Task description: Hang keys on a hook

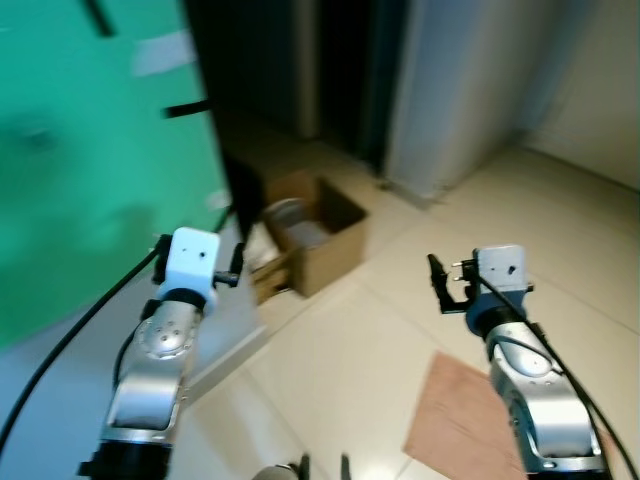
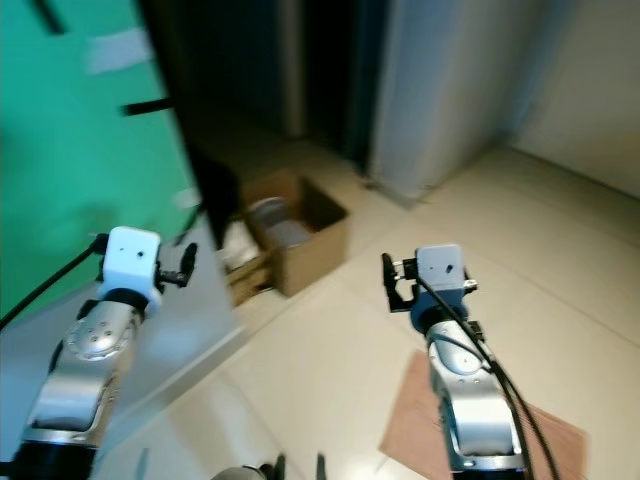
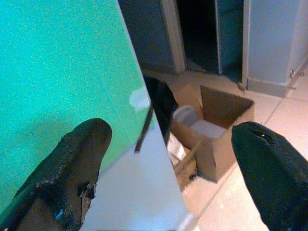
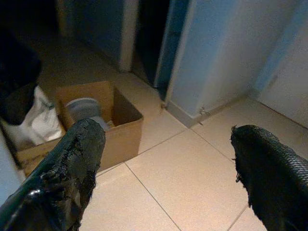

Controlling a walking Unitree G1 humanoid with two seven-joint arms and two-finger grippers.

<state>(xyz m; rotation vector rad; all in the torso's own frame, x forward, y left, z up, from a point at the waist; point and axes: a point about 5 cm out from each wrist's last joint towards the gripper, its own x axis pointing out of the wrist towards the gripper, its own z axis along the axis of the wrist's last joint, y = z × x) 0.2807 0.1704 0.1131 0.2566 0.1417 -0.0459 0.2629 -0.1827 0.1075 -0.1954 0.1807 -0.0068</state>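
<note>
Black fingers of the left gripper (image 3: 168, 168) stand spread wide with nothing between them, and the right gripper (image 4: 168, 168) is spread just as wide and just as empty. Both arms are raised in front of the robot, above pale floor tiles (image 1: 560, 210).

The landmark is the open cardboard box (image 1: 318, 240) on the floor. The left gripper sits near it on the robot's left, close against a green panel (image 1: 90, 140) that rises beside the box. The right gripper is well apart from the box on the robot's right, over bare tile, with a brown mat (image 1: 460, 420) below it. Beyond the box lies a dark doorway (image 1: 340, 70), and pale bundled stuff (image 4: 33, 120) is stacked against the box's left side.

No keys can be made out, in either gripper or on the floor, and no hook can be told for certain; short dark bars (image 1: 185, 108) on the green panel are too blurred to name. If the hook is on that panel, the left arm is likely the nearer one.
</note>
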